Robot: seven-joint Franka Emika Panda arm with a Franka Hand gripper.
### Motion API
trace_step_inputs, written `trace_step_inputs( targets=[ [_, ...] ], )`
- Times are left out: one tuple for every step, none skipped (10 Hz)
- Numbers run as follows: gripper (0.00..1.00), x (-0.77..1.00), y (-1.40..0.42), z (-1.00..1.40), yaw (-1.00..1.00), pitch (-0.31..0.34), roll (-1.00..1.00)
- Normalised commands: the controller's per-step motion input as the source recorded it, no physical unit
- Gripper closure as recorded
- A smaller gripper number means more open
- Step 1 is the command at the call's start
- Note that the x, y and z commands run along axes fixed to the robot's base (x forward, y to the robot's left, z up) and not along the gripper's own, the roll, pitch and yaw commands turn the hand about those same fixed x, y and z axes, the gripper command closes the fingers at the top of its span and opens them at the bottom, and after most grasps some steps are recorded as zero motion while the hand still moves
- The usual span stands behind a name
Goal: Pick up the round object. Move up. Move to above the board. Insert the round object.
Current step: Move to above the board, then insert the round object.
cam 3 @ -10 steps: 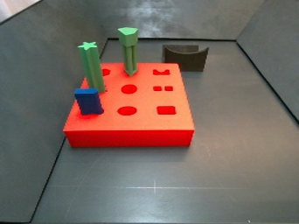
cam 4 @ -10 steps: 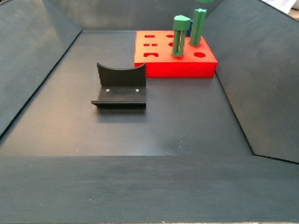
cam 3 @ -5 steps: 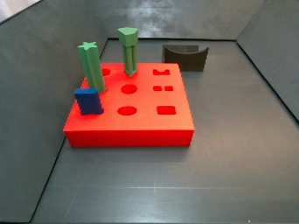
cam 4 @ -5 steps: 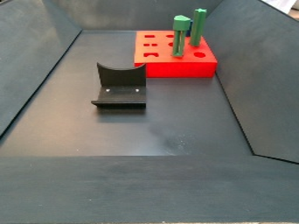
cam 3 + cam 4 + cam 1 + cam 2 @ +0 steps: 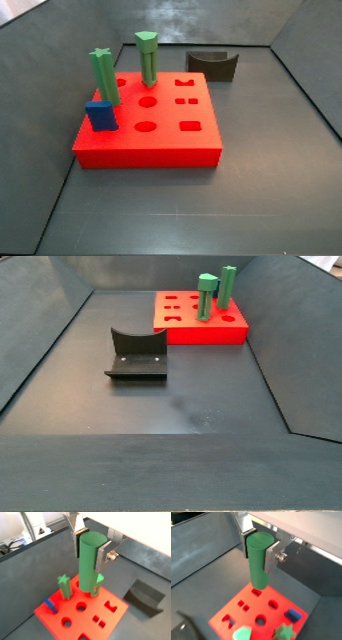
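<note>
In both wrist views my gripper (image 5: 90, 554) (image 5: 259, 554) is shut on the round object (image 5: 89, 567) (image 5: 258, 567), a plain green cylinder held upright near its top. It hangs above the red board (image 5: 80, 619) (image 5: 256, 610); its lower end lies over the board's edge by a round hole. I cannot tell how big the gap between them is. The board also shows in both side views (image 5: 147, 145) (image 5: 221, 328). Neither the gripper nor the round object shows in the side views.
On the board stand a green star-topped peg (image 5: 103, 75) (image 5: 229, 286), a green hexagonal-capped peg (image 5: 147, 55) (image 5: 207, 296) and a blue block (image 5: 100, 115). The dark fixture (image 5: 211, 65) (image 5: 136, 354) stands on the floor beside the board. Dark walls enclose the floor.
</note>
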Motion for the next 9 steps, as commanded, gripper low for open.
trace_step_inputs(
  targets=[
    [1.0, 0.25, -0.5, 0.07, 0.01, 0.127, 0.03],
    [1.0, 0.16, -0.28, 0.05, 0.01, 0.114, 0.04],
    [1.0, 0.0, -0.03, 0.0, 0.0, 0.0, 0.0],
    [1.0, 0.0, 0.0, 0.0, 0.0, 0.0, 0.0],
    [1.0, -0.44, -0.04, -0.19, 0.0, -0.437, 0.1],
    [1.0, -0.37, 0.53, -0.85, 0.01, -0.204, 0.08],
    [1.0, -0.39, 0.59, -0.98, 0.06, -0.153, 0.08],
    [1.0, -0.24, 0.6, -1.0, 0.02, -0.097, 0.06],
    [1.0, -0.06, 0.49, -1.0, 0.0, -0.07, 0.01]
  ],
)
